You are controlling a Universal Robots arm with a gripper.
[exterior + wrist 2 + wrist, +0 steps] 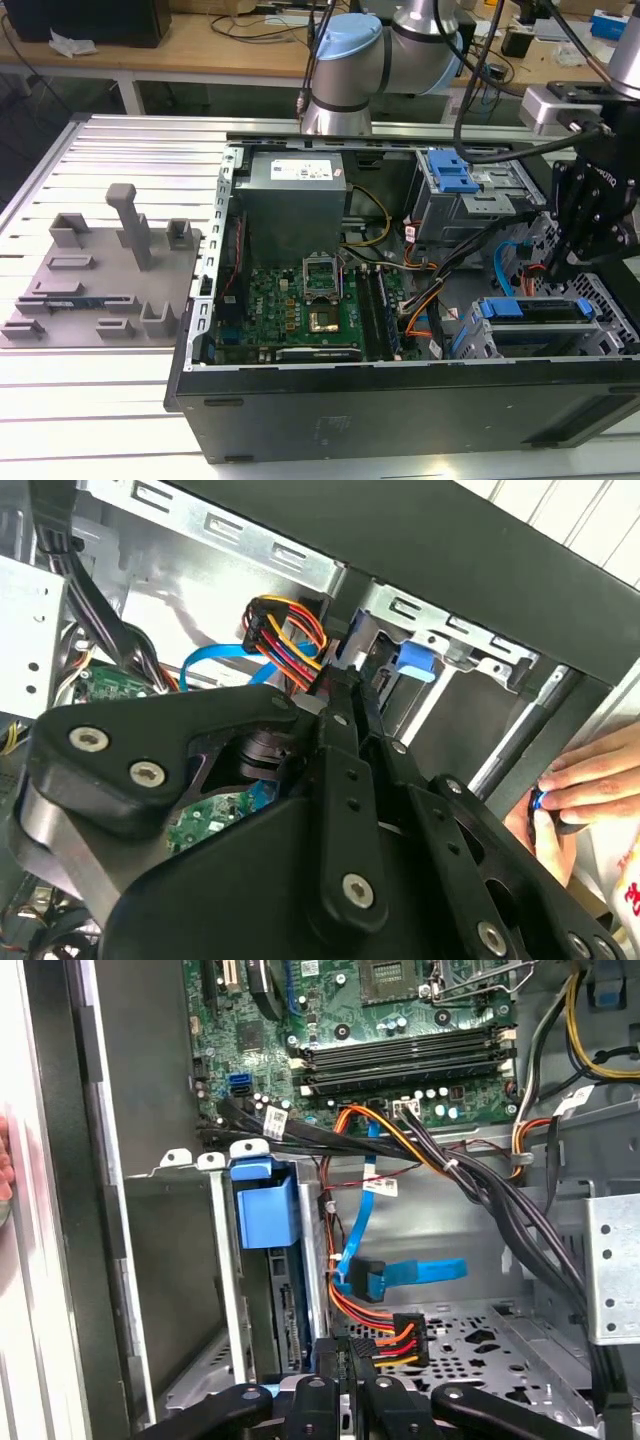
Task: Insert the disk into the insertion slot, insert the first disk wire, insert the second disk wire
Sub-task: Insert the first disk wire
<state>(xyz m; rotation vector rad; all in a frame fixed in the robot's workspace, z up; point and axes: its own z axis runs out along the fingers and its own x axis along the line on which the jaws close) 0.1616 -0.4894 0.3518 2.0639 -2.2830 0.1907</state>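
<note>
With gripper clamped on wire plug beside seated disk: hold plug square, push straight, steer clear of blue cable.

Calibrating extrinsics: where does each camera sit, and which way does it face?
Exterior view: off the arm, high, looking down into the open black computer case; arm and black gripper show.
First wrist view: rides the wrist, looks past the gripper at the green motherboard.
Second wrist view: rides the wrist, looks along the gripper at the case wall.
Shared by all: the blue plastic-framed disk.
</note>
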